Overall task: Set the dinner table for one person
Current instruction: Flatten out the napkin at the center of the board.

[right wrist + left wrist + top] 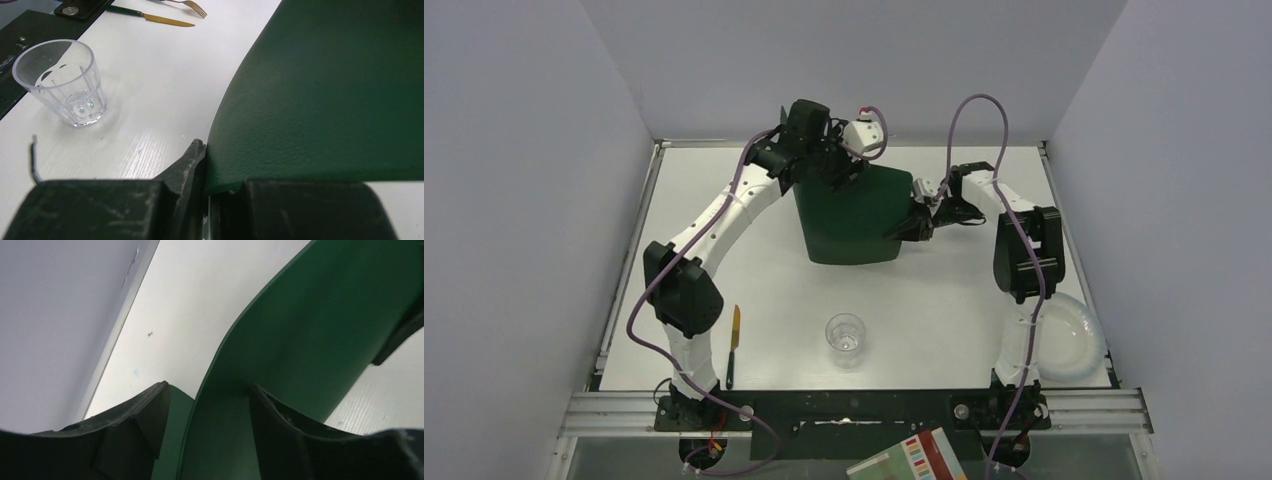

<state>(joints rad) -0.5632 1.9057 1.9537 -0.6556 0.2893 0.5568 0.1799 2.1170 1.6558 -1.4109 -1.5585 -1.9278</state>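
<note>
From my seat at the arm bases, the table point(754, 270) spreads out white from the near rail to the far wall, filling the whole floor of the cell. Nearest me a clear glass point(845, 338) stands upright at the near middle. To its left, well apart, a knife point(734, 345) lies pointing away from me. In the right wrist view a fork point(186, 6) lies just beside the knife. At the near right corner sits a clear plate point(1092, 335), partly hidden behind the right arm.

Farther out, in the far middle, the dark green mat point(854, 225) is held up off the table, and both arms reach to it. The right gripper point(204, 150) is clamped tight on the mat's right edge, its two fingers pinching the thin sheet between them. The mat bows upward near that grip.

Farthest off, the left gripper point(209, 390) stands at the mat's far edge. Its jaws are apart, one finger point(145, 415) on each side of the curved edge, with a clear gap on the left side, so I read it as released, not gripping
</note>
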